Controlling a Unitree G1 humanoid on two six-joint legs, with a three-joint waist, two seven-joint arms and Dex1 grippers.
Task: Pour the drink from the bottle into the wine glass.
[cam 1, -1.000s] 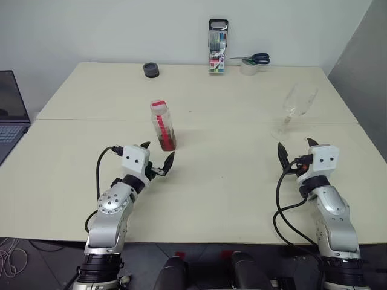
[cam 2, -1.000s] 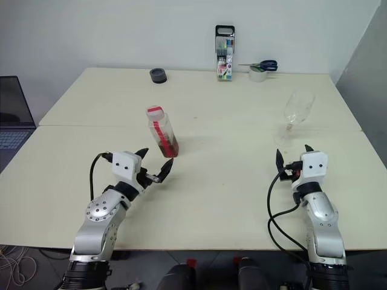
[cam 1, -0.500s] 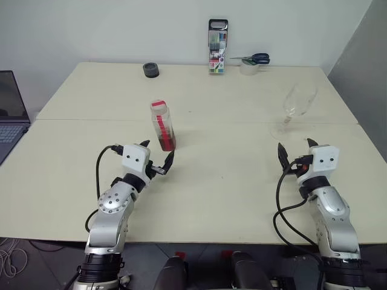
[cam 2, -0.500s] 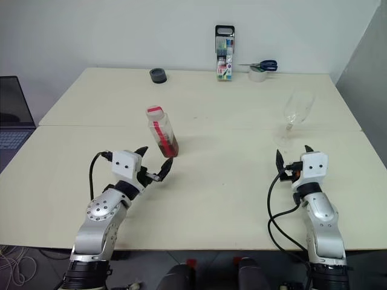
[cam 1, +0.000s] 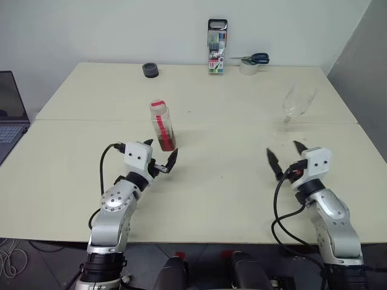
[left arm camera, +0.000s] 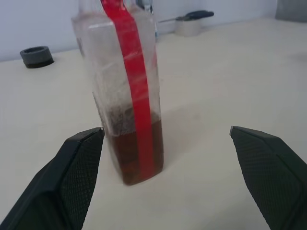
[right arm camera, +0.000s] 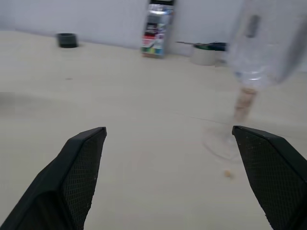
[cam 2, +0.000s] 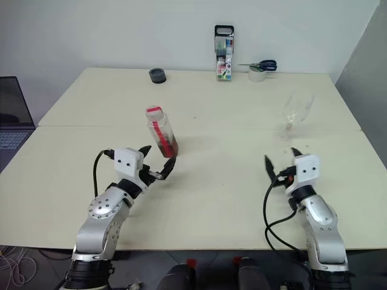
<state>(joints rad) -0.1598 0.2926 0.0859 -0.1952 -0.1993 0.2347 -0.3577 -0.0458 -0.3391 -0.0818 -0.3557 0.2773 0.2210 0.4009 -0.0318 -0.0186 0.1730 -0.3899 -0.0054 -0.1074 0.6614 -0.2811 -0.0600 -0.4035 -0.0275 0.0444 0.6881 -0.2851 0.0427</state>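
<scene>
**Both claws spread wide, nothing lifted yet**

The bottle [cam 1: 162, 125] stands upright on the tabletop [cam 1: 230, 175], whitish cap on, with the drink [left arm camera: 136, 155] sitting low in its base. The left claw [cam 1: 158, 158] lies level just in front of it, its two black fingers [left arm camera: 72, 172] well apart and not touching the plastic. That spread seems chosen to clear the squarish body, so the claw can slide forward and close around the lower half, where the liquid's weight sits. In the left wrist view the bottle stands toward one finger, not midway between the two, so a small sideways correction looks needed before closing.

The wine glass [cam 1: 297, 104] stands empty on its foot, well apart from the bottle, toward the robot's right. The right claw [cam 1: 284, 156] hovers on the near side of it, fingers likewise wide apart and gripping nothing, and angled inward, off the stem. It is swinging away from the glass, toward the bottle's side.

A marker pack [cam 1: 217, 47], scissors [cam 1: 251, 58] and tape roll [cam 1: 150, 70] sit along the far edge, clear of the work.
</scene>
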